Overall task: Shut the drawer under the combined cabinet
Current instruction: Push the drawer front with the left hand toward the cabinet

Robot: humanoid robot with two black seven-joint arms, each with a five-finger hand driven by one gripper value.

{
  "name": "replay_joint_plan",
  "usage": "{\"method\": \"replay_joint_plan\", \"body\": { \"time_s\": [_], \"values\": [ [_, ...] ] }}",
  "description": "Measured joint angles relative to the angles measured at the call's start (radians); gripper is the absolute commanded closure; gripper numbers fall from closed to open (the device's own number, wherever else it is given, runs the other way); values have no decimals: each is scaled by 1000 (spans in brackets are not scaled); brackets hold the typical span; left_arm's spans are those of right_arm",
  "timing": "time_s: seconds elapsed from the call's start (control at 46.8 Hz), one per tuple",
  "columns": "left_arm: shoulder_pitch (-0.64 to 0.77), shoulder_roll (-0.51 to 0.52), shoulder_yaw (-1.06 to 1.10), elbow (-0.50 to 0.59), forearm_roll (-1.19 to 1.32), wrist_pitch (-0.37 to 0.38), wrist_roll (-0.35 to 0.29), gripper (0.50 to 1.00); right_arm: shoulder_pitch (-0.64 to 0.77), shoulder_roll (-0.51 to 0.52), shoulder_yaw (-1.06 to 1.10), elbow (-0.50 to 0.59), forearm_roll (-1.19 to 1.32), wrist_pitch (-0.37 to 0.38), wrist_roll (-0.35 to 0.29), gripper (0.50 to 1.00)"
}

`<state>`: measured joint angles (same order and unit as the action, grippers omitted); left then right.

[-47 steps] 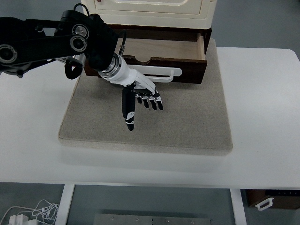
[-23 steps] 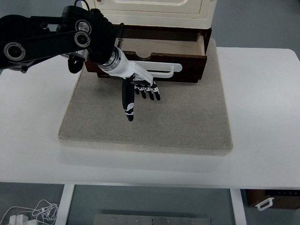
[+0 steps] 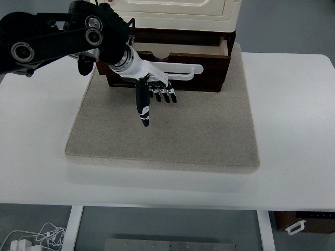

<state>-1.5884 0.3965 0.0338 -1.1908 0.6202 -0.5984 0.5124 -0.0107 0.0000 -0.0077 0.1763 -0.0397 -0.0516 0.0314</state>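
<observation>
From my remote station I look steeply down on a white table (image 3: 293, 130). At the far left edge, the black left arm (image 3: 47, 44) enters the view and reaches right across the table's back corner. It ends in my left hand (image 3: 152, 94), white at the wrist with black fingers. The hand hangs over a gray mat (image 3: 209, 136) that covers the middle of the table. Its fingers (image 3: 143, 111) are straight and loosely spread, holding nothing; one points toward me, longer in view than the four short ones beside it. The back of the hand sits against the front of the drawer (image 3: 209, 70), just by the white handle (image 3: 180, 70) that runs along that front; I cannot tell if it presses on the handle itself. The dark brown drawer is still partly out, showing a thin strip of pale wooden floor, and it sits at the mat's far edge beneath a cream-colored cabinet (image 3: 172, 10). At the bottom left, under the table, white cables (image 3: 36, 238) lie coiled on the floor.
</observation>
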Motion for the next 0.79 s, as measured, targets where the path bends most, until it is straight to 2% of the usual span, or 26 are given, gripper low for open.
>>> {"method": "replay_joint_plan", "body": {
  "time_s": [0.791],
  "values": [
    [2, 1, -20, 144, 41, 6, -6, 506, 0, 0, 0, 0, 0, 0, 0, 548]
  ]
}}
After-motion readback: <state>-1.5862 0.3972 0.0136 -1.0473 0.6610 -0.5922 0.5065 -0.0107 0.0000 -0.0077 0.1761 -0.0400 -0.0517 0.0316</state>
